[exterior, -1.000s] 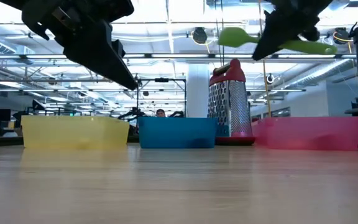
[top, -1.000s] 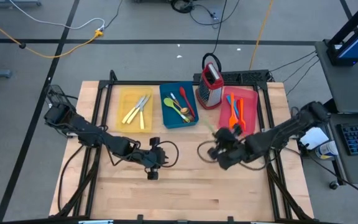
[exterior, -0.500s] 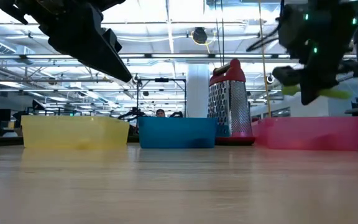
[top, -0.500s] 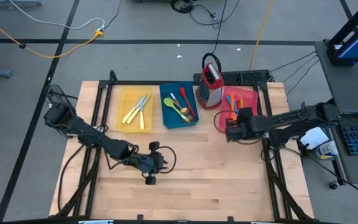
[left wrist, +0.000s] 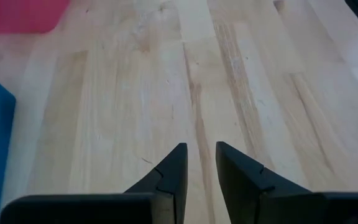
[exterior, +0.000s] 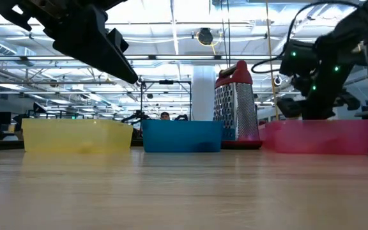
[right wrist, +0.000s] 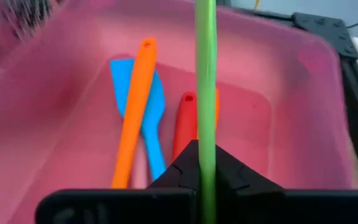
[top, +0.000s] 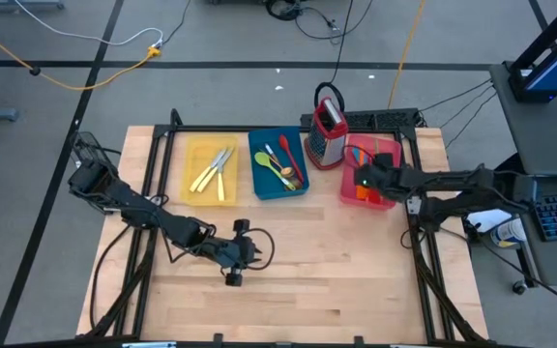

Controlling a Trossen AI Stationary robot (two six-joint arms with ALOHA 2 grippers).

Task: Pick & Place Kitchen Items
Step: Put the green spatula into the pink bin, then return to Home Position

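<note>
Right wrist view: right gripper (right wrist: 205, 163) pinches green utensil (right wrist: 205, 74) above pink tray (right wrist: 303, 87). Left gripper (left wrist: 199, 163) idle, narrow gap, empty. Risk: long handle catches rim, tips out.

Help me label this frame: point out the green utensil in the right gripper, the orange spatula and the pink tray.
green utensil (right wrist: 205, 74), right wrist view, on its handle.
orange spatula (right wrist: 133, 118), right wrist view, mid-handle.
pink tray (right wrist: 319, 118), right wrist view, on its side wall.
</note>
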